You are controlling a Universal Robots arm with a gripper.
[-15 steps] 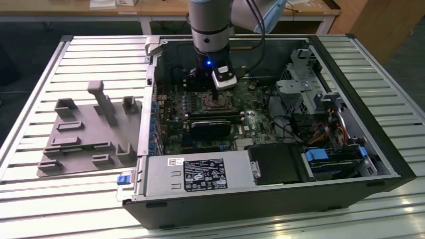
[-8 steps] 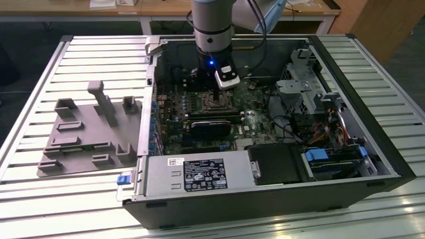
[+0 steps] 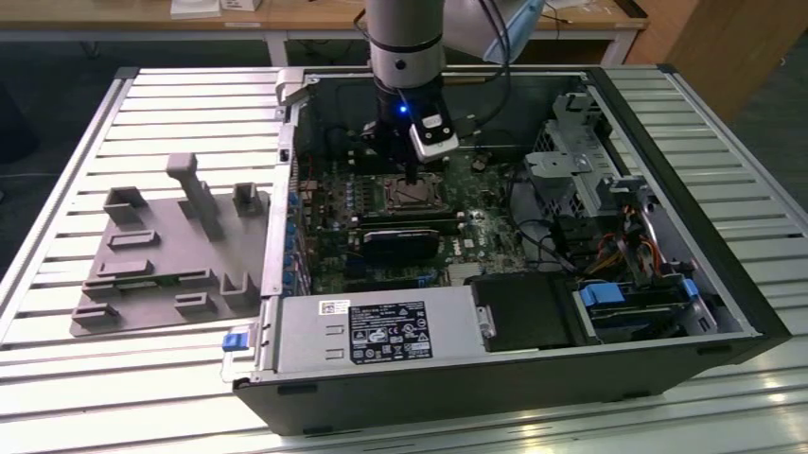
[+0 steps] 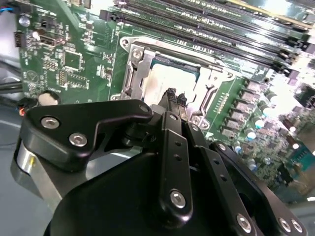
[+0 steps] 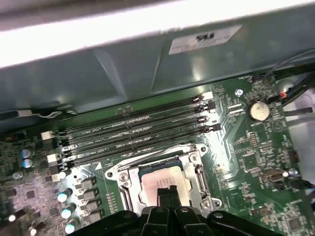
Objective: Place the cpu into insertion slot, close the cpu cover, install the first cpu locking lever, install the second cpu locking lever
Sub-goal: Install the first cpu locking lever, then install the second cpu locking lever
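Hand [image 4: 172, 96] pinched narrow, tips together just above the cpu [image 5: 165, 181] (pale square already seated in the insertion slot [image 5: 160, 172]). Cpu cover [image 4: 140, 69] down around it. Farther off, long memory slots [image 5: 133, 132] on green board.

We see bright white glare along the top of the first wrist view, on the case wall [image 5: 147, 64]. In the second wrist view the right side is washed out and blurry, and the black tool [image 4: 173, 98] up close looks soft. The exterior view is dim inside the case [image 3: 505, 284], with shine on the counter [image 3: 707, 416].
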